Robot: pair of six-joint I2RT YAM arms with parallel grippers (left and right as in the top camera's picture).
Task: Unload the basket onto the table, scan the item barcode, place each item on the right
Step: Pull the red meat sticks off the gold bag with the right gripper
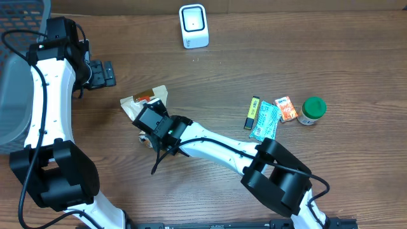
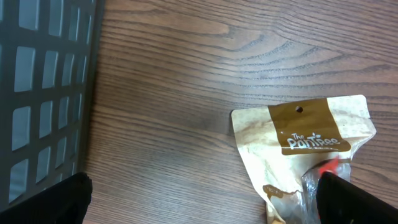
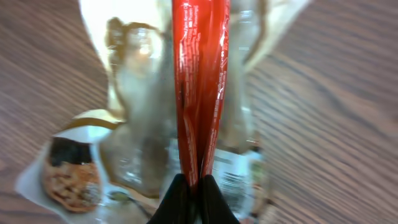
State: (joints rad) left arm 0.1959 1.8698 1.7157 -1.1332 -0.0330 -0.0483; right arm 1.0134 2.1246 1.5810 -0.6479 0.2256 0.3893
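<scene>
A tan and clear snack pouch [image 1: 152, 100] labelled "The Pantree" lies flat on the wooden table left of centre; it also shows in the left wrist view [image 2: 298, 140] and the right wrist view [image 3: 137, 155]. My right gripper [image 3: 199, 183] is shut on a glossy red wrapper strip [image 3: 199, 87] that runs over the pouch's clear window. From overhead the right gripper [image 1: 146, 113] sits at the pouch's near edge. My left gripper [image 1: 103, 73] hangs open to the pouch's upper left, with nothing between its fingers [image 2: 43, 199]. The white barcode scanner [image 1: 193, 26] stands at the table's far edge.
A grey slatted basket [image 1: 13, 95] fills the left edge, seen close by in the left wrist view [image 2: 43, 81]. At the right lie a yellow-black bar [image 1: 253, 112], a teal packet [image 1: 265, 121], an orange packet [image 1: 285, 109] and a green-lidded jar [image 1: 312, 111].
</scene>
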